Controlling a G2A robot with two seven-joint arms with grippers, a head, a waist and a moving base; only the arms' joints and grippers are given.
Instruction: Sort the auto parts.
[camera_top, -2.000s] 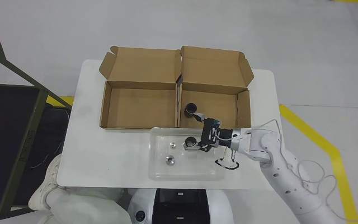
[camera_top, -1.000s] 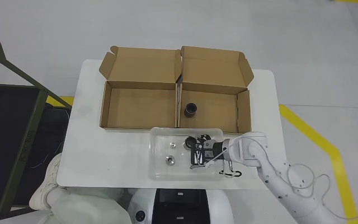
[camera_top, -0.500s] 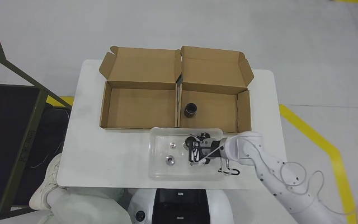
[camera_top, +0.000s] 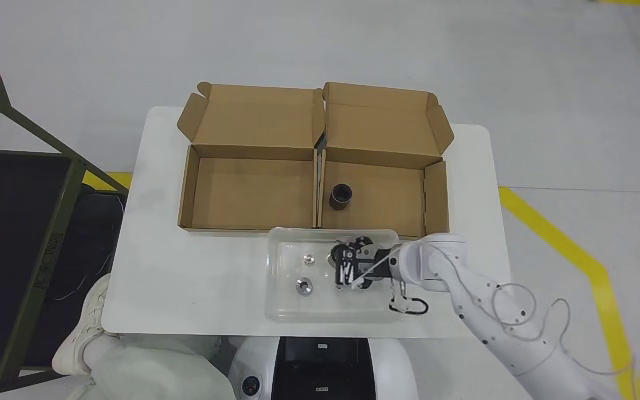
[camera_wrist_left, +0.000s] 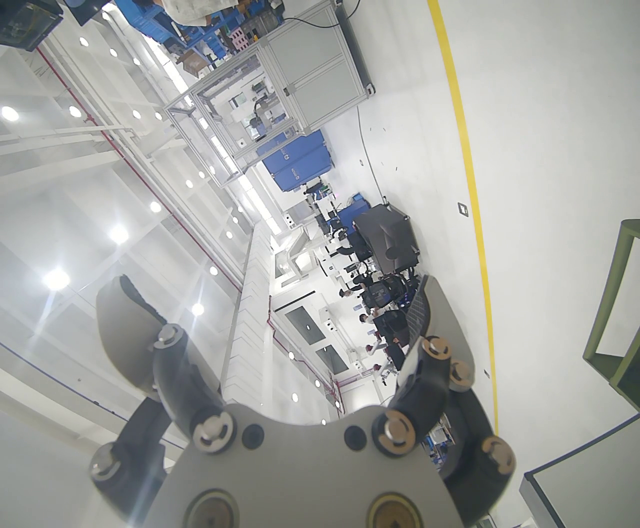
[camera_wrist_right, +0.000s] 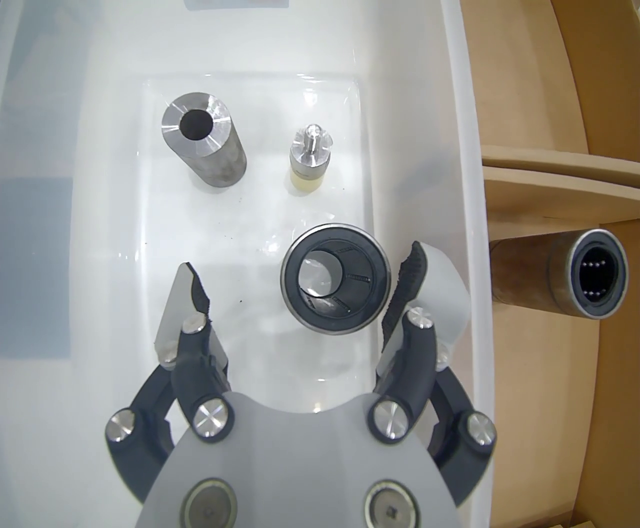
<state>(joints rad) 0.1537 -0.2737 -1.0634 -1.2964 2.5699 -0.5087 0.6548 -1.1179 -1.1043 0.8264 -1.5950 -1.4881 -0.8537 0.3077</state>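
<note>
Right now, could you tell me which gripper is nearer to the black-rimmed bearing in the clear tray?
Right. The right gripper hangs open over the bearing, one finger beside its rim; the left gripper points out into the hall, away from it.

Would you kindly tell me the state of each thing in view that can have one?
Clear tray: holds three parts.
Tray bearing: upright, ungripped.
Steel sleeve: upright.
Small fitting: upright.
Right tool: open around the tray bearing.
Left tool: open, empty.
Left box: lid open, empty.
Boxed bearing: upright.
Right box: lid open, holds the boxed bearing.
</note>
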